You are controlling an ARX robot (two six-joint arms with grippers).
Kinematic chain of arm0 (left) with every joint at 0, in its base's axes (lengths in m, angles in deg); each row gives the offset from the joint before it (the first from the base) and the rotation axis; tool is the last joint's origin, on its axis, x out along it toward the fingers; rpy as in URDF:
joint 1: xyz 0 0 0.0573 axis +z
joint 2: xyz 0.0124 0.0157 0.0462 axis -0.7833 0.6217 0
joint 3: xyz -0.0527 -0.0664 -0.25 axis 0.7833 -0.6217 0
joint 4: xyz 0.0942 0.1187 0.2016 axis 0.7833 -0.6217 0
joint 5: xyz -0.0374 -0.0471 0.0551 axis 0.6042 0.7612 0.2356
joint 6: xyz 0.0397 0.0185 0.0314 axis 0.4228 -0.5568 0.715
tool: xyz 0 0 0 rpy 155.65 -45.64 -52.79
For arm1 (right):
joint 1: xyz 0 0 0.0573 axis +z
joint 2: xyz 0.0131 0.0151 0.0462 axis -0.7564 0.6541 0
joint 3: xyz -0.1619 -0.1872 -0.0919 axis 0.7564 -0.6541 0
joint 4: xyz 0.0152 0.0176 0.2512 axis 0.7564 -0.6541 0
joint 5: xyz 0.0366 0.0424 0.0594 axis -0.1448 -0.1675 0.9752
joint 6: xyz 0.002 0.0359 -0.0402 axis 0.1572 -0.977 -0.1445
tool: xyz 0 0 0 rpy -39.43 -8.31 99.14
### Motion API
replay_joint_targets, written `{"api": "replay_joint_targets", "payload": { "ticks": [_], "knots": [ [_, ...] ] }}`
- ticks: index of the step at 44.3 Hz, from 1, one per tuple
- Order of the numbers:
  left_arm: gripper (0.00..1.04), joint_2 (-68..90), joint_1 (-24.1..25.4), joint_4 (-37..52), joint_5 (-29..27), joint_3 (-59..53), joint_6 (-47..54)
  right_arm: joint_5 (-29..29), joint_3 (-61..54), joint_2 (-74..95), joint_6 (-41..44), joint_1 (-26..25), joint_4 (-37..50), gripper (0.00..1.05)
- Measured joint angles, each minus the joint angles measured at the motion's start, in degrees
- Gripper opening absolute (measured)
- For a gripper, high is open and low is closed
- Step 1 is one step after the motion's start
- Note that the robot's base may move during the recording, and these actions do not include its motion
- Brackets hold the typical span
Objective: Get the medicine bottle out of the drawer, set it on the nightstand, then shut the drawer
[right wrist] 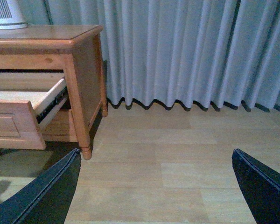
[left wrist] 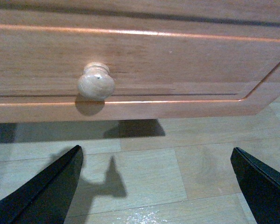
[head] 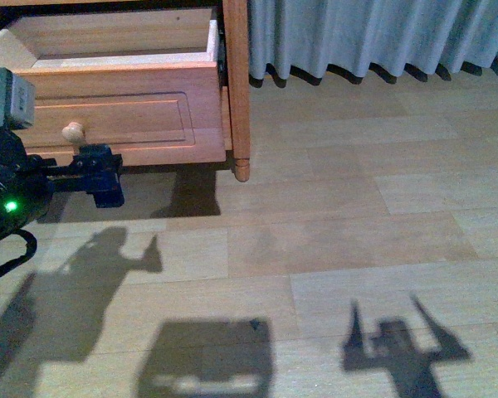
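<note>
The nightstand [right wrist: 79, 70] stands at the left, and its upper drawer [head: 141, 116] is pulled out. The drawer has an orange-brown panelled front, a round knob [head: 72, 130] and pale wood inside. No medicine bottle shows in any view; the drawer's front wall hides part of its floor. My left gripper [head: 106, 178] is open and empty, just in front of the drawer front and below the knob. In the left wrist view the knob [left wrist: 96, 81] lies ahead of the wide-apart fingers [left wrist: 46, 191]. My right gripper [right wrist: 156, 186] is open and empty over bare floor, right of the nightstand.
A white ribbed-grille device [right wrist: 7, 14] stands on the nightstand top. Grey curtains [head: 373, 37] hang behind and to the right. The nightstand's front leg [head: 241, 170] stands on the pale plank floor [head: 340, 215]. Arm shadows fall on the near floor.
</note>
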Motion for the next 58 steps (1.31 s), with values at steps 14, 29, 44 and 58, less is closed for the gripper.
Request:
{"api": "replay_joint_targets", "payload": {
  "ticks": [14, 29, 44, 58],
  "knots": [
    [0.98, -21.2, 3.8, -17.3, 5.4, -5.8, 0.0, 0.0, 0.0, 0.0, 0.0, 0.0, 0.0, 0.98],
    [0.98, -61.4, 11.4, -60.1, 19.6, -1.5, -0.7, 0.0, 0.0, 0.0, 0.0, 0.0, 0.0, 0.98],
    [0.94, -80.2, 18.2, -73.4, 21.3, -0.7, -0.8, 0.0, 0.0, 0.0, 0.0, 0.0, 0.0, 0.98],
    [0.4, -97.3, 12.5, -57.8, 0.3, -18.8, 3.3, 0.0, 0.0, 0.0, 0.0, 0.0, 0.0, 0.98]
  ]
}}
